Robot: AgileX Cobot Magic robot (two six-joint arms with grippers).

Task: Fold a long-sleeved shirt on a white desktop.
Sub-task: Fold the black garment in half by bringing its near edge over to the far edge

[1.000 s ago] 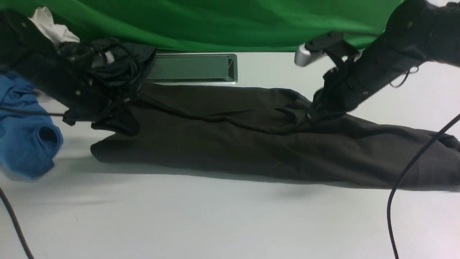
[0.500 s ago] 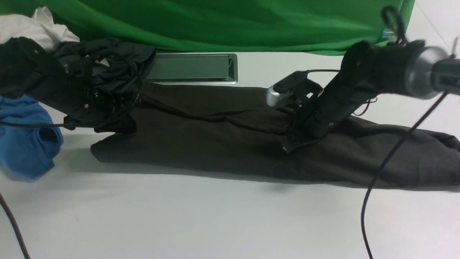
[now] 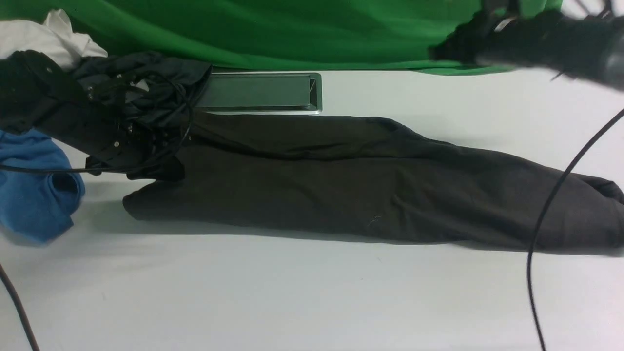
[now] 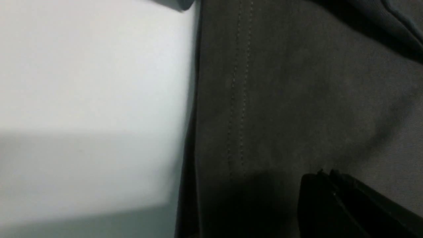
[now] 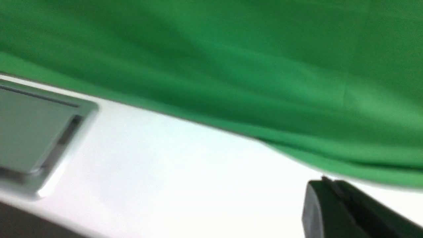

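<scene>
Far to the left of the shiny silver-framed hatch (image 3: 258,92) lies a crumpled bright blue cloth (image 3: 34,195). A heap of darker clothes (image 3: 146,83) sits just left of the hatch. The black left arm (image 3: 63,117) reaches down beside that heap. Its left pincer (image 4: 325,178) is squeezed shut right over the shirt's stitched hem, and I cannot see any cloth caught in it. The big dark olive-black cotton long-sleeved shirt (image 3: 341,185) lies on the smooth white desktop (image 3: 292,292). It is just in front of the hatch, on the robot's side, and it stretches far to the right of it. The shirt is now one long, thin strip, so I think the sleeves and sides are folded in. It looks like the strip is yet to be folded end to end into a small pile. Far right of the hatch, up by the green cloth wall (image 3: 292,29), hangs the right pincer (image 5: 325,185), shut and holding nothing. Half a second ago the right arm (image 3: 536,39) was pressing down on the middle of the shirt. Now it has lifted away, and the shirt lies flatter there.
</scene>
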